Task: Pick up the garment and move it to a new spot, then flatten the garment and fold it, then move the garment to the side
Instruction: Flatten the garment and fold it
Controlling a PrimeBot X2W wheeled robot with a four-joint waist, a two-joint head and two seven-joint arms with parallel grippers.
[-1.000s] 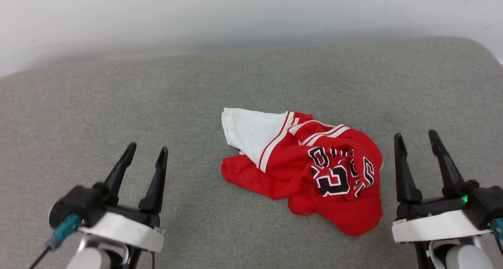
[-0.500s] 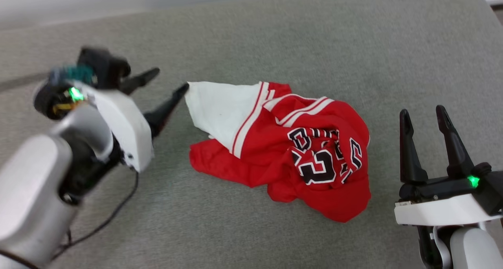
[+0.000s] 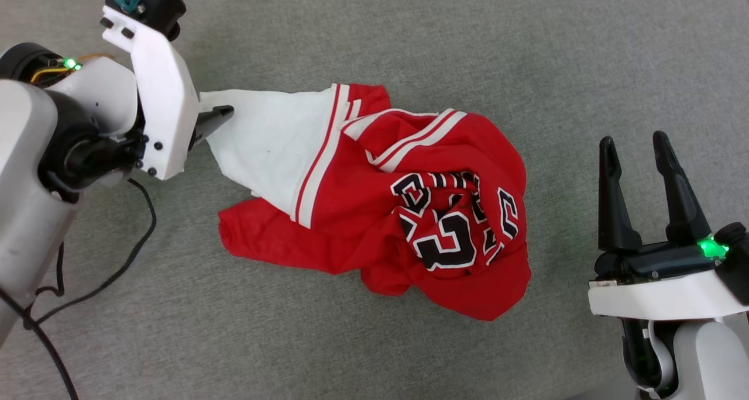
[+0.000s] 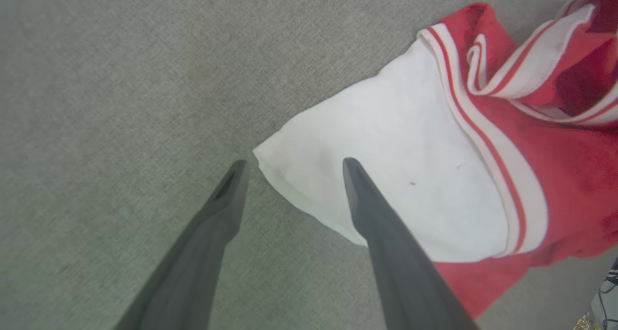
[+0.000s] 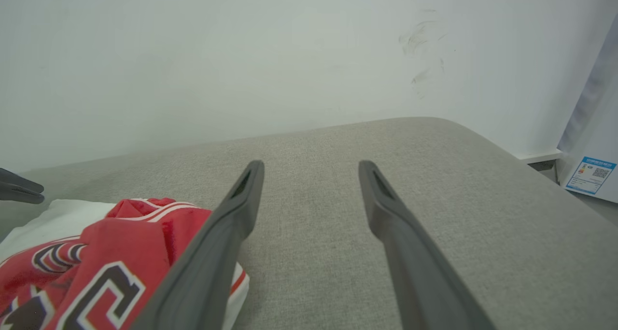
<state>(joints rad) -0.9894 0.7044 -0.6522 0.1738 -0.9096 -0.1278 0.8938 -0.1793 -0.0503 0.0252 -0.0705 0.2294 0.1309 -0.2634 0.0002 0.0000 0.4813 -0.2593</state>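
Grey upholstered pad below a pale wall. Crumpled near its middle, well in from every edge: the garment, red body bunched, one white sleeve spread toward the left edge. Left gripper spread wide astride that sleeve's corner, one finger over cloth, the other over bare pad; nothing pinched. Right gripper likewise apart and empty, just beside the red heap. Likely risks: closing too shallow, catching hem only and slipping off on the lift; dragging the heap instead of raising it.
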